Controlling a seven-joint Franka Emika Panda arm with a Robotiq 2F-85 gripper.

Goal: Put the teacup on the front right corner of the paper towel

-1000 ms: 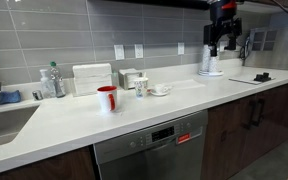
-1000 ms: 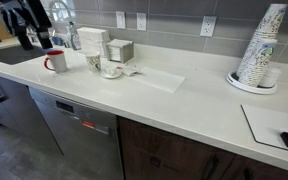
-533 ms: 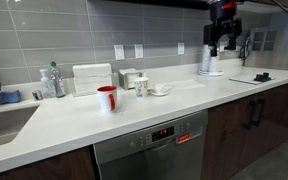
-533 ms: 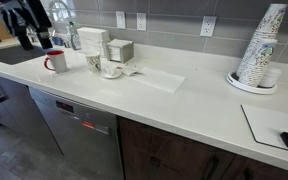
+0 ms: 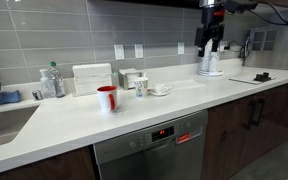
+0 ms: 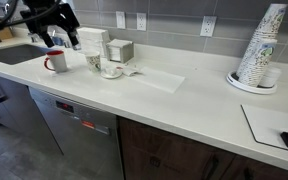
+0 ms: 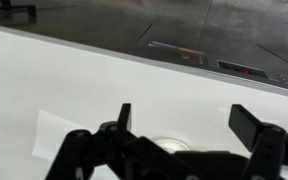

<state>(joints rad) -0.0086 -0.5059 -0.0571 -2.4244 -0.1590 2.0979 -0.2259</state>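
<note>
Exterior views both show the teacup (image 6: 111, 69) sitting on a round white saucer (image 6: 113, 76) towards the back of the white counter (image 6: 199, 100). The paper towel (image 6: 161, 80) lies flat just beside the saucer, and the teacup is not on it. On the saucer's other side stands a patterned white paper cup (image 6: 93, 62), and further along a red mug (image 6: 56, 61). A stack of white paper towels and a grey napkin holder stand against the tiled wall behind them. A dishwasher (image 6: 79, 130) sits below the counter, and a tall stack of paper cups (image 6: 259, 45) stands well apart at the far end.

The gripper (image 5: 212, 45) hangs high above the counter, clear of everything. In the wrist view its fingers (image 7: 124, 116) are spread wide with nothing between them. A round white shape beneath them is too hidden to identify.
</note>
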